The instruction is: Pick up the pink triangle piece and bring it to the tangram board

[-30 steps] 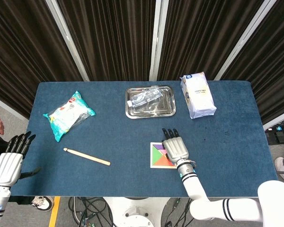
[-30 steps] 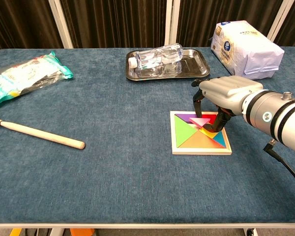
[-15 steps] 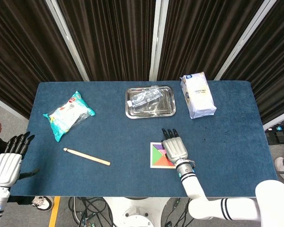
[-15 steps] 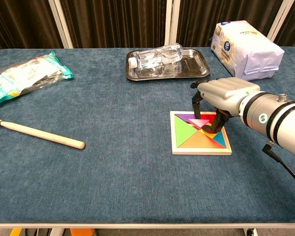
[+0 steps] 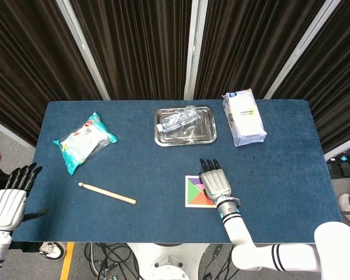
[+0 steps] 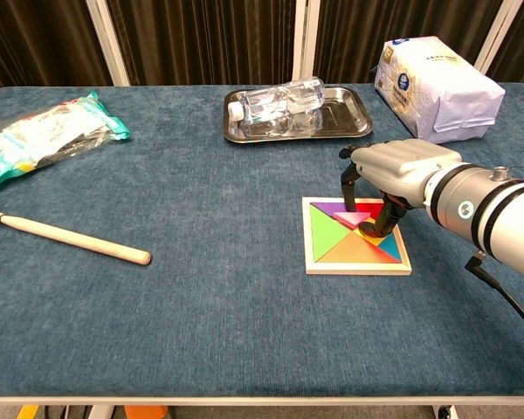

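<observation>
I see a clear plastic water bottle (image 6: 278,97) lying on its side in a shiny steel tray (image 6: 356,125) at the far middle of the blue cloth table (image 6: 201,332). White paper-towel pack (image 6: 438,85) far right, teal snack bag (image 6: 44,140) far left, wooden stick (image 6: 68,238) near left.

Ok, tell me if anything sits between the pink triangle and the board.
Nothing visible does. The right hand has the pink triangle at its fingertips directly over the board, among the other coloured pieces. Whether it has touched down I cannot tell.
</observation>
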You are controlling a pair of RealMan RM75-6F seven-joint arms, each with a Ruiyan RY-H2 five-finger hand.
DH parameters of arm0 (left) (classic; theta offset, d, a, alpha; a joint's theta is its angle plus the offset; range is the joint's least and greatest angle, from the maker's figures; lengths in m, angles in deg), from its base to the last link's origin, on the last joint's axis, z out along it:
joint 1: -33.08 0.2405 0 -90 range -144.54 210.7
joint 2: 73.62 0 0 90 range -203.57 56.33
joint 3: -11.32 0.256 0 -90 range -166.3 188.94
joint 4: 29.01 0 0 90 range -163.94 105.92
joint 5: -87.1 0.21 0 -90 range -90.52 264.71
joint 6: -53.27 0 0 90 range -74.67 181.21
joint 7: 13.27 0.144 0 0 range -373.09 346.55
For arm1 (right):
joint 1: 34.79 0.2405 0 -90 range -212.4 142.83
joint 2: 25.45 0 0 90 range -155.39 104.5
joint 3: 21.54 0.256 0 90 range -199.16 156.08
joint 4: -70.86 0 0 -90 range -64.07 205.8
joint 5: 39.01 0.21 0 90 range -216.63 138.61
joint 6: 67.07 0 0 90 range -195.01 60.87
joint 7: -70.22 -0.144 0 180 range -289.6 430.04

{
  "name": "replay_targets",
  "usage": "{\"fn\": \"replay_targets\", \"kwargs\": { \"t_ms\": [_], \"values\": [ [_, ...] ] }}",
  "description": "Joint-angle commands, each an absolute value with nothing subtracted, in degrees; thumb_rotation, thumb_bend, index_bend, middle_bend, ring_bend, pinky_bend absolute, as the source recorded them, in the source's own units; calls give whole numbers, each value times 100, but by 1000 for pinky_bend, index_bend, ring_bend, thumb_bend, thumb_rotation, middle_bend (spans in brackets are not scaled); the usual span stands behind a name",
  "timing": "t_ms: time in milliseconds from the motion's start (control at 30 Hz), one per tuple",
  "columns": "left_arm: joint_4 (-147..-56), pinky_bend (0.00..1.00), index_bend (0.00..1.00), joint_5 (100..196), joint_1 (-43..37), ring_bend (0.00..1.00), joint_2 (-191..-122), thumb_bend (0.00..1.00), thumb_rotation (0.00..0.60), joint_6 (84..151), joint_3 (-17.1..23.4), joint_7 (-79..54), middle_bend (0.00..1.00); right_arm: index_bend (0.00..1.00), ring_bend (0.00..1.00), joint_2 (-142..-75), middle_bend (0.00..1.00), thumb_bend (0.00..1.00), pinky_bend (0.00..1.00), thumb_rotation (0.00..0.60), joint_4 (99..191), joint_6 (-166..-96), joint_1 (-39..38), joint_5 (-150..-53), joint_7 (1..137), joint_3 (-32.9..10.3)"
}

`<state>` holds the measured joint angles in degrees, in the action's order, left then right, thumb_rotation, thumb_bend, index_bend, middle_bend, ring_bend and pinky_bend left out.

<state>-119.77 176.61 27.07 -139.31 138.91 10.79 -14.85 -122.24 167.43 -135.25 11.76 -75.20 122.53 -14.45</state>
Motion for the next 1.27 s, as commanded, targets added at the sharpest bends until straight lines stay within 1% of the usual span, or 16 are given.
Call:
{"fn": "replay_targets", "kwargs": {
  "t_ms": [33,300,467,567,633,700,767,800,900,1000,1133,1267],
  "values": [
    [-11983,0,3,17655,2705,0,-13931,0,600,13880,1078,-1484,0,373,0,-12220,0,271,0,600,16764,-13534,1175,-7522,12244,-1447],
    [-12002,0,7,17657,2704,0,-13926,0,600,13886,1070,-1459,0,288,0,-12165,0,266,0,600,16816,-13521,1175,-7560,12198,-1460],
    [-12006,0,8,17667,2713,0,-13926,0,600,13914,1065,-1468,0,280,0,-11976,0,265,0,600,17058,-13625,1100,-7810,12004,-1432],
    [-12016,0,8,17677,2725,0,-13917,0,600,13940,1065,-1465,0,260,0,-11578,0,265,0,600,17472,-13870,906,-8183,11829,-1541],
    [-12035,0,8,17674,2732,0,-13909,0,600,13943,1068,-1448,0,213,0,-11148,0,264,0,600,17877,-14076,642,-8585,11549,-1729],
    [-12065,0,8,17674,2745,0,-13906,0,600,13969,1063,-1427,0,137,0,-10650,0,260,0,600,18208,-14326,276,-9227,11086,-2029],
    [-12086,0,8,17668,2747,0,-13904,0,600,13973,1059,-1394,0,53,0,-10226,0,246,0,600,18307,-14595,-95,-9932,10547,-2345],
    [-12101,0,8,17662,2739,0,-13903,0,600,13959,1054,-1363,0,13,0,-9970,0,235,0,600,18263,-14791,-342,-10421,10149,-2558],
    [-12161,0,8,17678,2713,0,-13884,0,600,13938,1042,-1298,0,0,0,-9457,0,218,0,600,17887,-15295,-905,-11367,9259,-2993],
    [-12238,0,8,17723,2683,0,-13872,0,600,13934,1031,-1227,0,0,0,-9193,0,211,0,600,17398,-15716,-1341,-11898,8563,-3192],
    [-12315,0,8,17728,2660,0,-13870,0,600,13904,1027,-1121,0,0,0,-9052,0,209,0,600,16909,-15949,-1717,-12125,7992,-3238],
    [-12382,0,7,17710,2648,0,-13866,0,600,13892,1011,-1042,0,0,0,-9075,0,212,0,600,16589,-16184,-2006,-12358,7868,-3172]
  ]
}}
